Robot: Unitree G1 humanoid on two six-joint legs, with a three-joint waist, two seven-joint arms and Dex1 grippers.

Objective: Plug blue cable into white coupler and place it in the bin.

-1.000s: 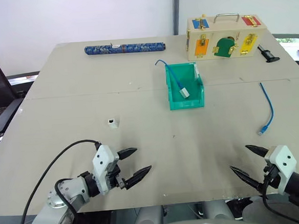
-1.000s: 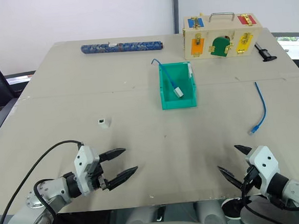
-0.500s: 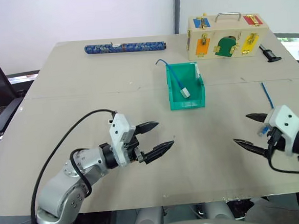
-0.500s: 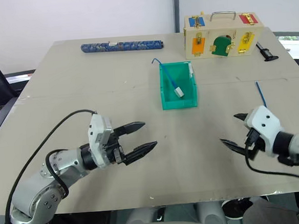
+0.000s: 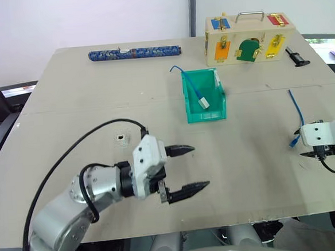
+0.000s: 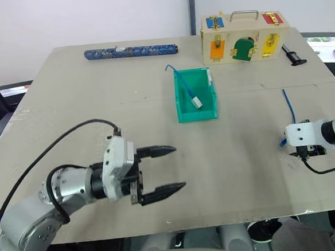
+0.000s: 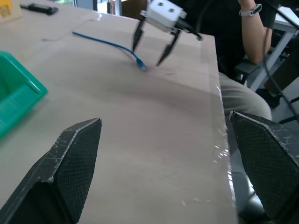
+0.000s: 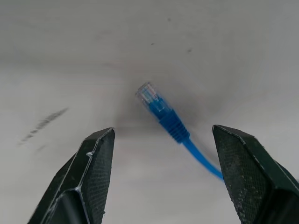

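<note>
The blue cable point(image 5: 298, 112) lies loose on the table at the right, its clear plug point(image 8: 152, 100) at the near end. My right gripper point(image 7: 146, 57) points down over that plug, open, one finger on each side and neither touching it. The tiny white coupler point(image 5: 120, 137) sits on the table left of centre, beside my left arm's black cord. My left gripper point(image 5: 201, 167) hovers open and empty above the table's near middle, pointing right. The teal bin point(image 5: 207, 116) stands further back at centre.
Inside the bin lies another blue cable with a white coupler point(image 5: 204, 103). A wooden latch box point(image 5: 247, 36), a blue patterned tube point(image 5: 135, 52) and a black tool point(image 5: 295, 56) lie along the back. A person point(image 7: 252, 28) sits past the table's right edge.
My right gripper has swung forward and right to the cable's plug and turned to point down. My left gripper rose and moved right toward the table's middle.
</note>
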